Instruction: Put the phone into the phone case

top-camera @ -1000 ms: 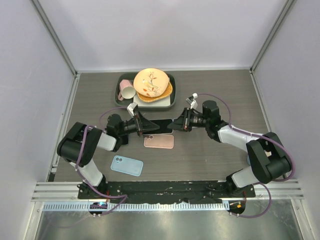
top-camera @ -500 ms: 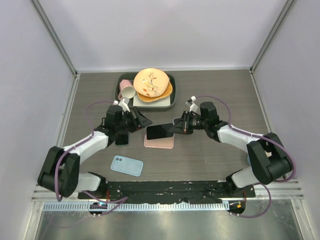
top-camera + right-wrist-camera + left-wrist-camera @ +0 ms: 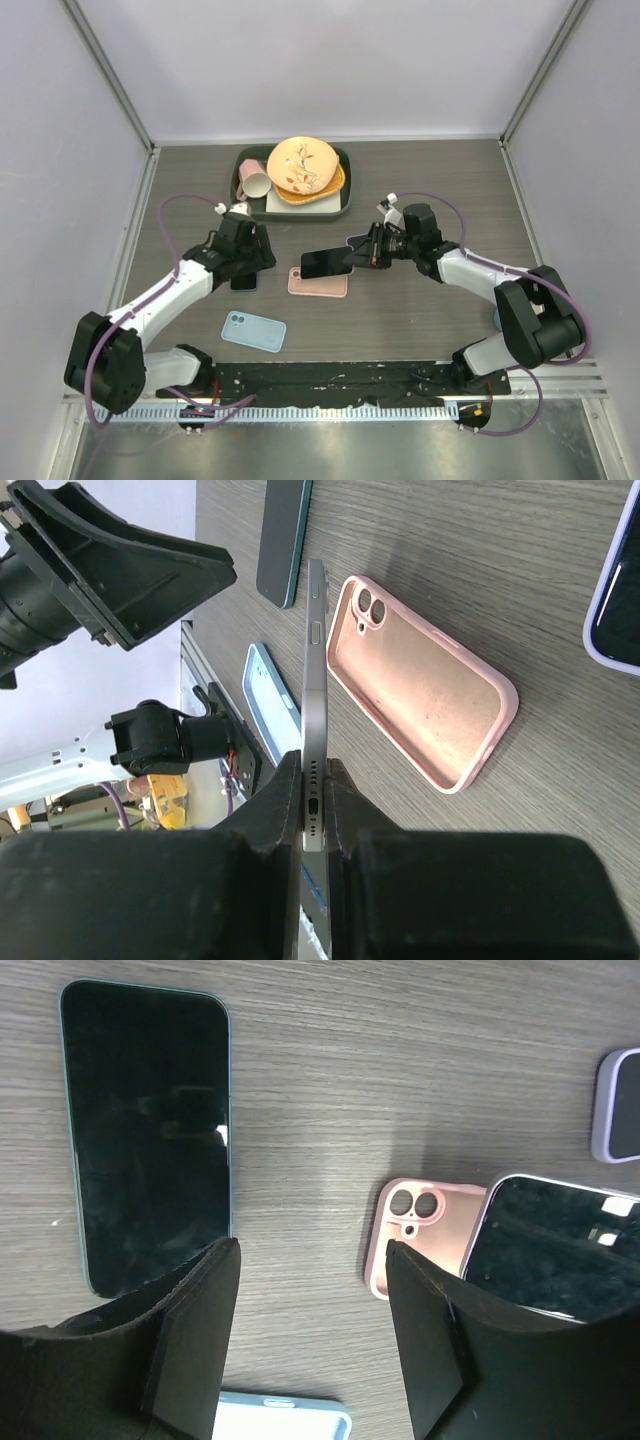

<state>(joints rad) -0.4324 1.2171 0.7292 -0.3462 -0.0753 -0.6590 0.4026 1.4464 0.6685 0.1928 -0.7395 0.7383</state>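
My right gripper [image 3: 362,259] is shut on the end of a silver, dark-screened phone [image 3: 326,263] and holds it flat just above the table. The right wrist view shows the phone edge-on [image 3: 315,670] between the fingers. An empty pink phone case [image 3: 318,284] lies open side up just below it, and also shows in the right wrist view [image 3: 425,685] and the left wrist view [image 3: 420,1225]. My left gripper [image 3: 256,256] is open and empty in the left wrist view [image 3: 310,1260], to the left of the case.
A dark green phone [image 3: 145,1130] lies face up under my left gripper. A light blue case [image 3: 253,331] lies nearer the front. A lavender-edged phone [image 3: 615,600] lies to the right. A tray [image 3: 246,156] with plates and a pink cup stands at the back.
My left gripper has pulled back to the left, away from the held phone. My right gripper has shifted the phone slightly nearer, over the pink case's far edge.
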